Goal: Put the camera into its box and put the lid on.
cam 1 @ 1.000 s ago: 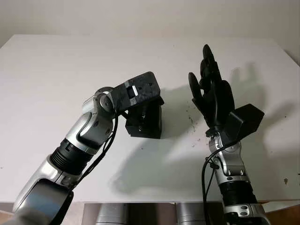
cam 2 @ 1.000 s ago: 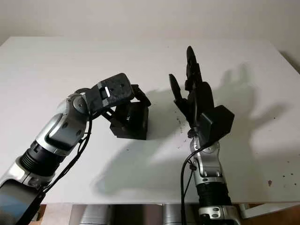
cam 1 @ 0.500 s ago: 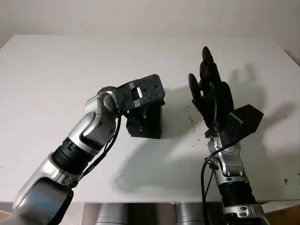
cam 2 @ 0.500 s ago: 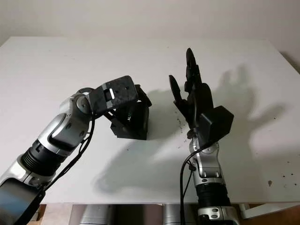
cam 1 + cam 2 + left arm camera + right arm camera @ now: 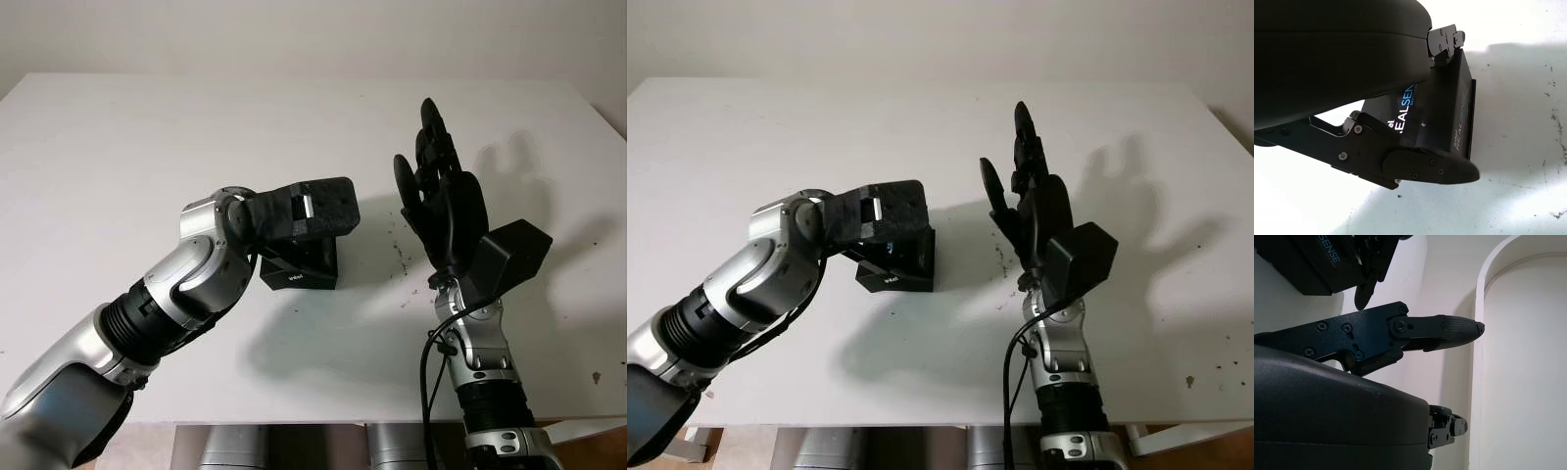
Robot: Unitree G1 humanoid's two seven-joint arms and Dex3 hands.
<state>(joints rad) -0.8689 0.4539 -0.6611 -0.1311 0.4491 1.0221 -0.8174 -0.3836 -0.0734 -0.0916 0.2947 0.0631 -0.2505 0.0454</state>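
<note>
My left hand (image 5: 312, 209) sits right on top of the box (image 5: 304, 264), maybe gripping it, mid-table; my open right hand (image 5: 443, 196) waits beside.

left robot hand (image 5: 312, 211) lowered, right robot hand (image 5: 439, 196) raised open

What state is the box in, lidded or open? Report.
Lid on, it seems: the black box shows closed printed faces, no opening. The left hand covers its top; the right hand, open, is raised beside it.
</note>
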